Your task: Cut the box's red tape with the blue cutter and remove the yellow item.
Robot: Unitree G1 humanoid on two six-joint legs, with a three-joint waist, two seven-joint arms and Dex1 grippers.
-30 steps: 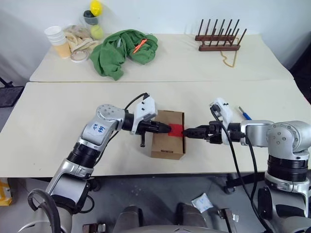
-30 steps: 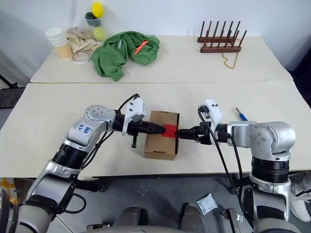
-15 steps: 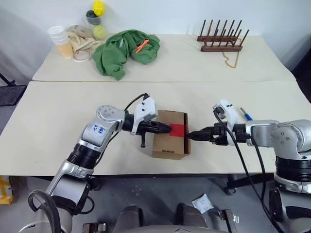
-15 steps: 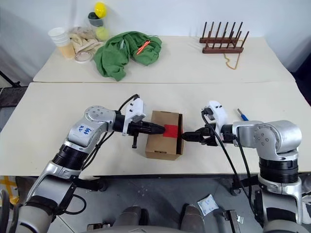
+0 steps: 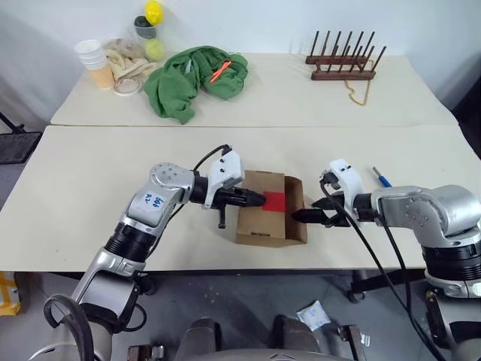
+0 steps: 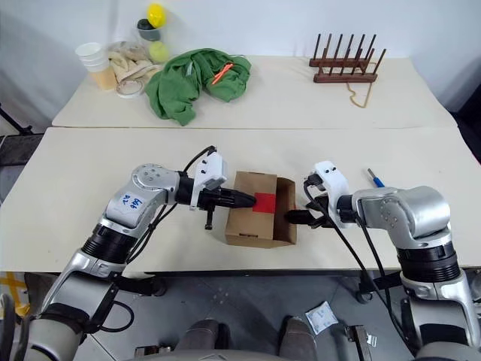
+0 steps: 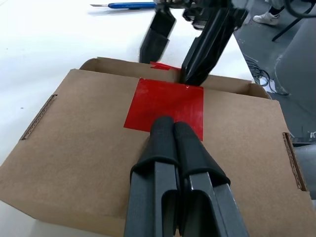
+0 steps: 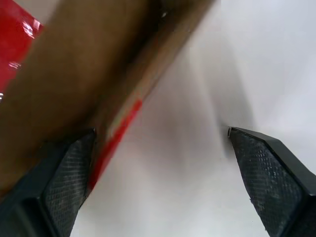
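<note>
Directly under the left gripper (image 5: 259, 199), whose fingers are pressing together with nothing between them, the box (image 5: 263, 226) is lying on the near table (image 5: 90, 180), the closed tips bearing down on its lid on the near edge of the red tape (image 7: 165, 101). Beside the box's far side from that gripper, the right gripper (image 5: 304, 216) is standing spread wide and empty, one finger against a side flap that is hanging outward; the tape along that edge is looking parted, so the cutting is judged done. Beyond the right gripper, well apart on the tabletop, the blue cutter (image 5: 380, 177) is lying unheld. Remaining: the lid is lying flat and is waiting to be lifted, and the yellow item, presumably inside, is waiting to be removed. Far from both grippers, on the rear table (image 5: 285, 98), a green cloth (image 5: 192, 79) and a wooden rack (image 5: 342, 64) are sitting untouched.
</note>
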